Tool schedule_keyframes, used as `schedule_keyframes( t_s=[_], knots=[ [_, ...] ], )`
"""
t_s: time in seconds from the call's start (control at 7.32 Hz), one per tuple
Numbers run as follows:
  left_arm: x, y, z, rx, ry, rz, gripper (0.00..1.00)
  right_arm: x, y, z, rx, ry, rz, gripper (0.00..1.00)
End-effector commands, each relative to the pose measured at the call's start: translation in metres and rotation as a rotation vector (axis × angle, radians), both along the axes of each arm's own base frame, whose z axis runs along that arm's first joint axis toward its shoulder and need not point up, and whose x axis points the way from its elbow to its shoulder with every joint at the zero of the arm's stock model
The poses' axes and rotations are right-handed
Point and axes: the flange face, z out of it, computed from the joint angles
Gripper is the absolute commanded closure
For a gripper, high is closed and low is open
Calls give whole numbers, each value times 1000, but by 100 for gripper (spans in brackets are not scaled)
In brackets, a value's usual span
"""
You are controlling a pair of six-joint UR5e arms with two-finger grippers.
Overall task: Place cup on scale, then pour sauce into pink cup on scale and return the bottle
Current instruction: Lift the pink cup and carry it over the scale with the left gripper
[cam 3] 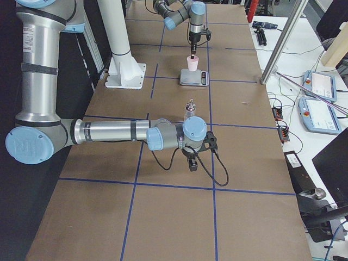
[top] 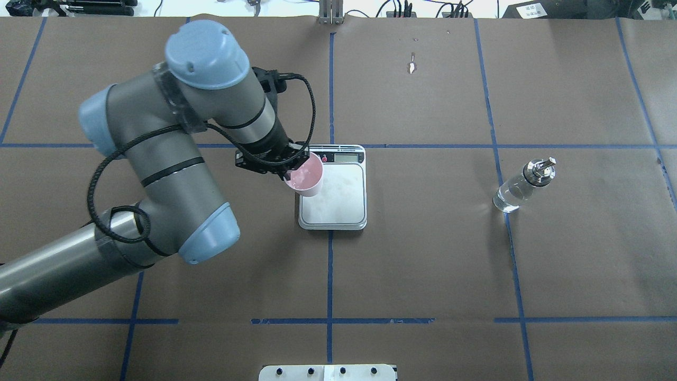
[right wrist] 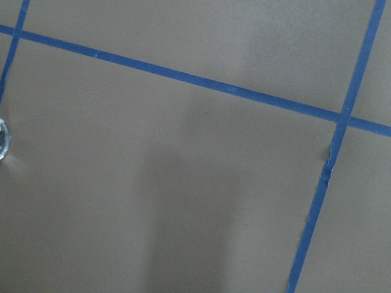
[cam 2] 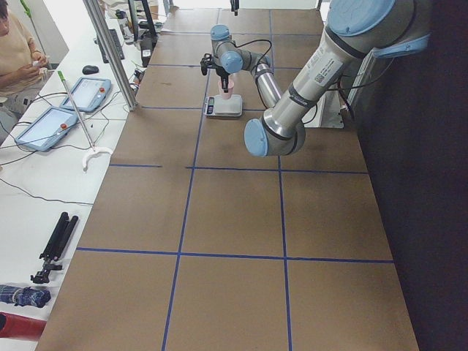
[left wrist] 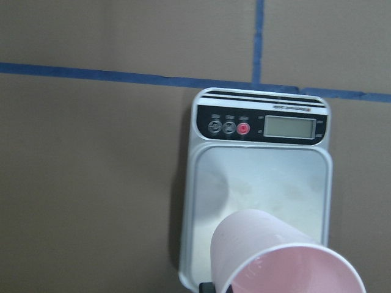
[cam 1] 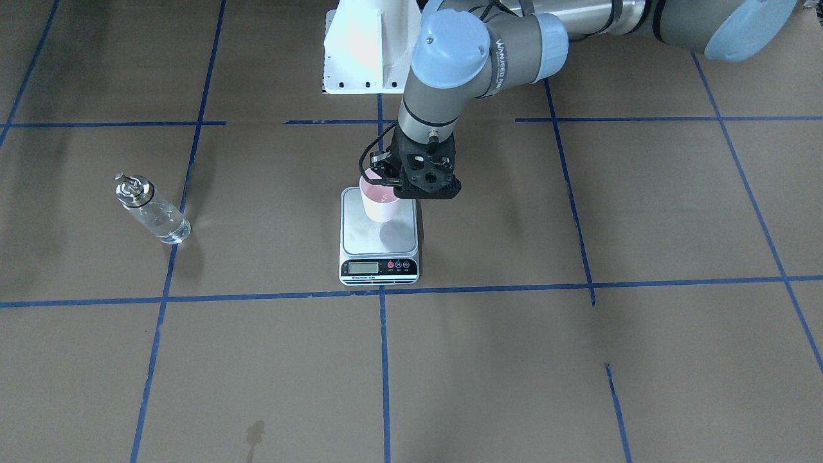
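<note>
Pinching the cup (cam 1: 380,207) at its rim, my left gripper (cam 1: 384,182) hangs above the scale (cam 1: 360,239). My right gripper (cam 3: 192,163): grip state cannot be told. Bottle (cam 1: 154,212) stands well apart.

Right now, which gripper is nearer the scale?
Left. The left gripper holds the cup by its rim, directly over the scale. The right gripper hangs well away toward the robot's right, seemingly past the bottle in the exterior right view.

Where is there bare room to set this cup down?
The platform of the scale is bare; the left gripper holds the cup over its left edge. The table between scale and bottle is bare too. Crowded only beside the left arm.
</note>
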Motion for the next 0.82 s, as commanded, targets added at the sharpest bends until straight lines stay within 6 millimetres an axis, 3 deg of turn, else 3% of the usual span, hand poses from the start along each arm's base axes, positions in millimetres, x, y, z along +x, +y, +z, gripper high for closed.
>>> schedule_keyframes(
  t_s=[0.0, 0.27, 0.68],
  knots=[
    [28, 1, 6, 24, -30, -5, 100, -1, 1, -1, -4, -25, -4, 0],
    [35, -3, 18, 18, -51, -6, 100, -1, 1, 0, -4, -23, -5, 0],
    [35, -3, 17, 19, -52, -7, 100, -1, 1, -1, -4, -23, -4, 0]
  ],
)
